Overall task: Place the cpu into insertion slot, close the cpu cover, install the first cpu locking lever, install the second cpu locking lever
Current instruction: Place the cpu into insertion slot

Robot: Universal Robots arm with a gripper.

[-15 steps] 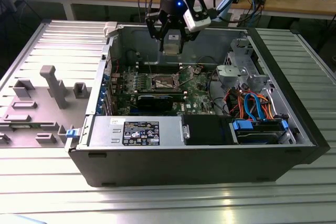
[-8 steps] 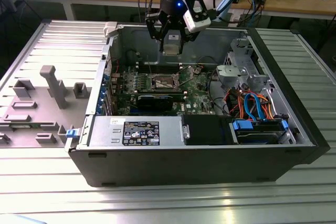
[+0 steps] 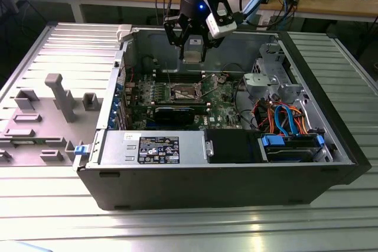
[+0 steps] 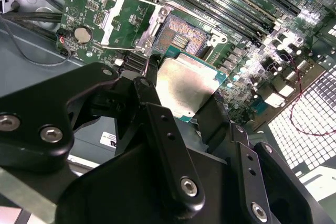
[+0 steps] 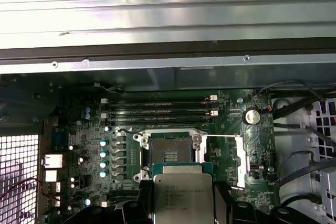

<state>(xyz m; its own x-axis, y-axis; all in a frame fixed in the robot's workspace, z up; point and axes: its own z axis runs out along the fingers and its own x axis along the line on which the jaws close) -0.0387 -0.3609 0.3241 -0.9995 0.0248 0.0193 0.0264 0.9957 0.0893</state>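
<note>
My gripper hangs above the open computer case, shut on the cpu, a flat square chip with a silver-grey top, gripped by its edges between the black fingers. In both wrist views the insertion slot lies bare just beyond the chip, a dark square recess with a silvery rim on the green board. The cpu cover stands swung open beside the slot, and a thin lever rod runs from the slot towards it. In the exterior view the slot lies well below the gripper.
Long memory slots run beside the socket. A black graphics card, a power supply and a drive cage with blue and orange cables fill the case. Grey fixture blocks stand at the exterior view's left.
</note>
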